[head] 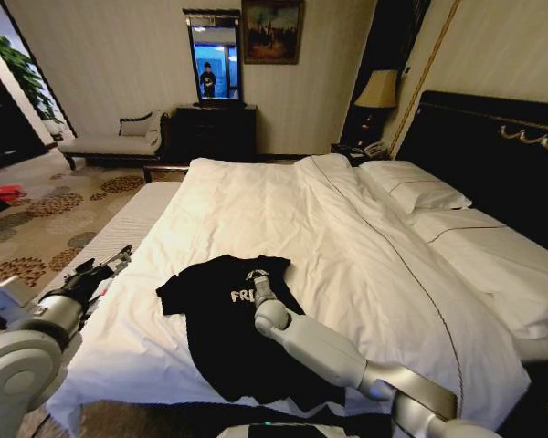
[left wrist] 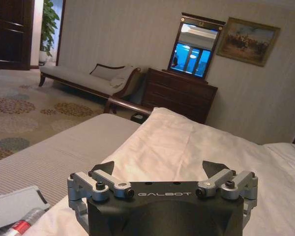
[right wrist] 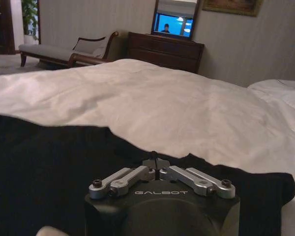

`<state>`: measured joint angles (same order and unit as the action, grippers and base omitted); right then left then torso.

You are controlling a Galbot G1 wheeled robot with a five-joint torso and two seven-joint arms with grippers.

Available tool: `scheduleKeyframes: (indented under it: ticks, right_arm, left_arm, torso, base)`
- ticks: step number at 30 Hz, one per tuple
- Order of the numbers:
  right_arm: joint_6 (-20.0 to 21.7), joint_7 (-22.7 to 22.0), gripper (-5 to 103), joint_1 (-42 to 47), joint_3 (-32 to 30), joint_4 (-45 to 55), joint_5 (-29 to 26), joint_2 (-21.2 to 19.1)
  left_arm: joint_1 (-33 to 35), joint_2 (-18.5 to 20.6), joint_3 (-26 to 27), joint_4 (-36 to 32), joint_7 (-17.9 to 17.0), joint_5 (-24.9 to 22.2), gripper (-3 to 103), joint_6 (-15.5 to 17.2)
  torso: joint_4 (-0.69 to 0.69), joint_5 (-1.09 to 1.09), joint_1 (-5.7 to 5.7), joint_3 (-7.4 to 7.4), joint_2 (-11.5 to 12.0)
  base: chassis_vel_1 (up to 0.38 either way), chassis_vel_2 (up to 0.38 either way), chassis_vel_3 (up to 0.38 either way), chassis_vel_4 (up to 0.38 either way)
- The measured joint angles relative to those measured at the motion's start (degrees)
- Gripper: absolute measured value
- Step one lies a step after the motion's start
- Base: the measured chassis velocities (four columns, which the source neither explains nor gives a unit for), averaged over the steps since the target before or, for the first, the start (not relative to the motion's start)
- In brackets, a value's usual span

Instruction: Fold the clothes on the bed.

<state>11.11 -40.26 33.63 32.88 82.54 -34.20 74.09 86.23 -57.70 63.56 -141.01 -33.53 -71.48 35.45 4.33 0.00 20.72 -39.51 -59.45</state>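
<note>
The right gripper (head: 258, 285) rests on the black T-shirt (head: 219, 342) near its collar, at about twelve o'clock of the garment in the head view; its fingers are drawn together, and the right wrist view suggests they pinch a small fold of the cloth, though the contact itself is hard to make out. The T-shirt lies spread flat on the white duvet (head: 283, 210) of the bed (head: 493, 137), near the long side edge closest to the robot, collar pointing away towards the dresser; white lettering shows beside the gripper. The left gripper (head: 110, 265) hangs off the bed's foot at about nine o'clock of the shirt, well apart from it, its fingers (left wrist: 102, 169) spread wide with nothing between them.

To do this fold well, the pinch probably should take only the shirt's fabric and not the duvet beneath; lifting low and drawing the edge straight over would likely keep the soft cloth from bunching; the free sleeve at ten o'clock could drag and wrinkle.

Counted: one T-shirt; one bed; two pillows visible; two grippers.
</note>
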Motion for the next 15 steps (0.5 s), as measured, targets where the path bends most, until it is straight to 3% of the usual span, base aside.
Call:
scheduleKeyframes:
  ticks: [6, 12, 14, 15]
  right_arm:
    - [-0.6, -0.8, -3, 0.9, 0.4, -0.2, 2.2, -0.3]
    - [-3.4, -1.0, 13, 2.3, -1.1, 3.4, 4.2, -2.1]
    - [-8.8, 1.1, 24, 3.2, -3.0, 5.2, 5.7, -3.2]
    - [-11.6, 2.9, 24, 3.8, -4.5, 6.0, 5.7, -3.7]
  left_arm:
    - [0.0, -0.3, -0.2, 1.2, 0.0, 0.3, 100, -0.1]
    - [-0.9, -0.8, -2.7, 4.1, 0.2, 1.1, 100, -0.5]
    - [-1.9, -1.0, -4.7, 7.0, 0.3, 1.0, 100, -0.9]
    - [-2.4, -1.2, -5.6, 8.4, 0.3, 1.0, 100, -1.0]
  torso:
    - [0.0, 0.0, 0.0, 0.0, 0.0]
    - [0.0, 0.0, 0.0, 0.0, 0.0]
    - [0.0, 0.01, 0.0, 0.0, 0.0]
    - [0.0, 0.02, 0.0, 0.0, 0.0]
  base:
    - [0.0, 0.0, 0.0, 0.0]
    - [0.0, 0.0, 0.0, 0.0]
    - [0.0, 0.0, 0.0, 0.0]
    - [0.0, 0.0, 0.0, 0.0]
